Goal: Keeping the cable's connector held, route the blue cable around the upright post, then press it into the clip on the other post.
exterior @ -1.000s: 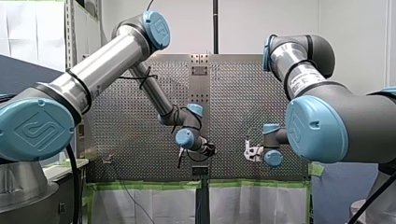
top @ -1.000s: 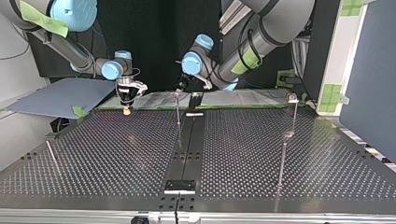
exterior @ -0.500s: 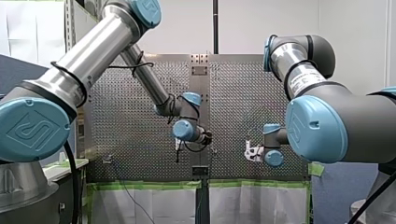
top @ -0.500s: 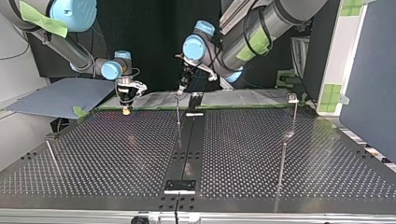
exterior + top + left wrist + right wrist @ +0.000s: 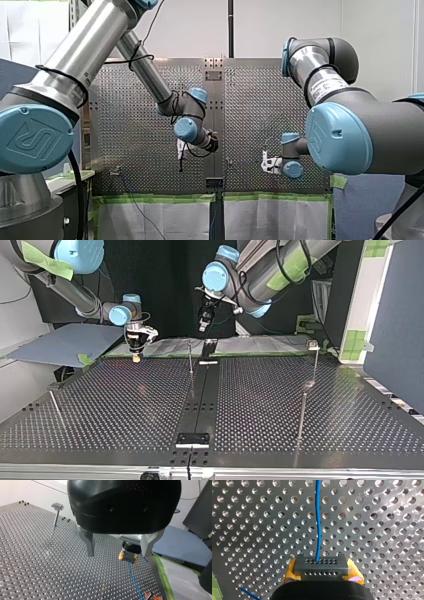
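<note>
Readable markings: one embossed emblem and one label too small to read.
In the front view, the large blue joint cap (image 5: 37, 137) at the near end of my left arm (image 5: 95, 45) carries an embossed emblem. It is a tilted, rounded square frame around a stylised interlocking mark that looks roughly like an S, and no plain letters or numbers can be spelled from it. A white label (image 5: 325, 85) wraps a link of my right arm (image 5: 380, 125) and bears rows of dark print, too small to read.
</note>
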Robot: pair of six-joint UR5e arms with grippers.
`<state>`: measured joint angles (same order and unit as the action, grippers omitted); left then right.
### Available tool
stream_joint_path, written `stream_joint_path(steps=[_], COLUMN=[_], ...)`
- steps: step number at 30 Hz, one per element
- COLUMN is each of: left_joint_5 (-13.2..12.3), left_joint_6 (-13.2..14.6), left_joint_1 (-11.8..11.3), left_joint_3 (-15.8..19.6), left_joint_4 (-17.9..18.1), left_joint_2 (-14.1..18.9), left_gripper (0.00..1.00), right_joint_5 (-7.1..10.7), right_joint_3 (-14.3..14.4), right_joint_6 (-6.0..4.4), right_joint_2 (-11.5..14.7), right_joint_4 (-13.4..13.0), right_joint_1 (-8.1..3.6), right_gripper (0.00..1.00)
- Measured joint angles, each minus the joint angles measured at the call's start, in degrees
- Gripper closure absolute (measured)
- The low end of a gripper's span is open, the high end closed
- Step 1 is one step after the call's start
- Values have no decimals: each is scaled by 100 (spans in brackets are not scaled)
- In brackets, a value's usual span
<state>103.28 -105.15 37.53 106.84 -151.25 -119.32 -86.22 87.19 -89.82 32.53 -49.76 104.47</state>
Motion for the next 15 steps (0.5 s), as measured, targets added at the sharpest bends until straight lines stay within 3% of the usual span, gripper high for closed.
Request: stream_joint_path(steps=[9,15], left_joint_5=[39,325], left_joint_6=[-294,-321], left_joint_1=[-63,-75], left_joint_3=[521,905], left_joint_4=[252,220], left_joint_2=[521,906], left_gripper=[10,10], right_joint_5=[3,4], right_joint_3=[1,1], right_joint_6=[13,5], right_joint_2=[-12,-15], right_joint_4=[17,11], right_joint_1=[-7,-7], right_gripper=[100,100])
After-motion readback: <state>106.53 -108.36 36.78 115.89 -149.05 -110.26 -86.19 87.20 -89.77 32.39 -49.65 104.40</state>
